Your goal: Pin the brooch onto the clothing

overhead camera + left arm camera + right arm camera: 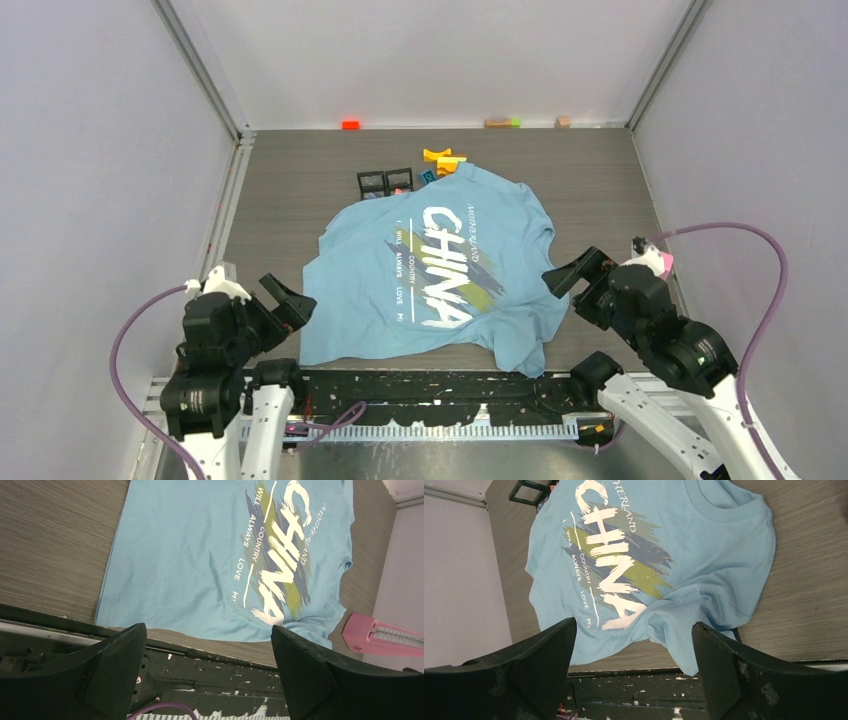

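Observation:
The clothing (pixel 430 270) is a light blue T-shirt with white "CHINA" lettering, spread face up in the middle of the table. It also fills the left wrist view (pixel 200 555) and the right wrist view (pixel 649 555). A tiny pinkish-red speck (pixel 399 190), possibly the brooch, lies by the black frames at the shirt's far edge; it is too small to be sure. My left gripper (pixel 262 300) hovers open off the shirt's near left corner, with nothing between its fingers (pixel 115 670). Off the near right corner my right gripper (pixel 600 275) is open and empty too, fingers (pixel 724 665) spread wide.
Two black square frames (pixel 385 182) sit beyond the shirt. Yellow and orange toy blocks (pixel 443 160) lie by its far sleeve. More small blocks (pixel 350 124) (pixel 497 122) line the back wall. A black rail (pixel 430 390) runs along the near edge. Grey walls close in both sides.

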{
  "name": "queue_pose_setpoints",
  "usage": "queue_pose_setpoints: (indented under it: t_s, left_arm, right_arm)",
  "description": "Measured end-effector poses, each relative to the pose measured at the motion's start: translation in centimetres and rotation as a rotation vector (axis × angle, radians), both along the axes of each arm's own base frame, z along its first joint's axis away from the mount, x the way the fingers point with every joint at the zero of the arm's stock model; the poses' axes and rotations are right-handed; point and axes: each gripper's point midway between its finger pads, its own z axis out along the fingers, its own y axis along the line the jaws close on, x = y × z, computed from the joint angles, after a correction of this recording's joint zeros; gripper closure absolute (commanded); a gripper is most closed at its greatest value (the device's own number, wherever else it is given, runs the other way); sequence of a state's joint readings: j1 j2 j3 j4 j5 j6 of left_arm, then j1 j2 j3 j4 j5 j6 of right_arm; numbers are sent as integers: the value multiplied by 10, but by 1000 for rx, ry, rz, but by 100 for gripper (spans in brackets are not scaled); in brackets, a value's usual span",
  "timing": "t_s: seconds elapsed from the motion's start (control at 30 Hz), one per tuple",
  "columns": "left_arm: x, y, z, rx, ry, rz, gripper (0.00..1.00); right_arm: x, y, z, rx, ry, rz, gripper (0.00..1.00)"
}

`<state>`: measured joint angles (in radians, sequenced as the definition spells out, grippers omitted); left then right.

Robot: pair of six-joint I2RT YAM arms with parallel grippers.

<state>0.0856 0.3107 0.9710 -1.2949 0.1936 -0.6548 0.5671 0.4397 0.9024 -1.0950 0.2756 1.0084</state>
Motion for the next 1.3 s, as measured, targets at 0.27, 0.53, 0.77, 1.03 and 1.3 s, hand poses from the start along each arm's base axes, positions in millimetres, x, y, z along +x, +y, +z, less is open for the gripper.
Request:
queue_pose_setpoints:
  t_s: [0.27,0.53,0.77,1.03,1.3]
  left_arm:
    - [52,-5,-8,-15,57,-71,5]
    - [107,-6,-43,-18,144,-136,6]
    - [160,-18,-57,65,114,-223,7]
    - [220,-69,-107,119,161,-365,7]
    - [281,-66,-135,194,147,-321,7]
  right_arm:
    - [45,26,-10,-132,45,70,14]
    - [87,63,-63,-242,166,193,14]
    - [101,87,-100,-249,200,299,15]
    - [119,109,-137,-232,227,347,16]
    - [106,103,-180,-265,339,353,16]
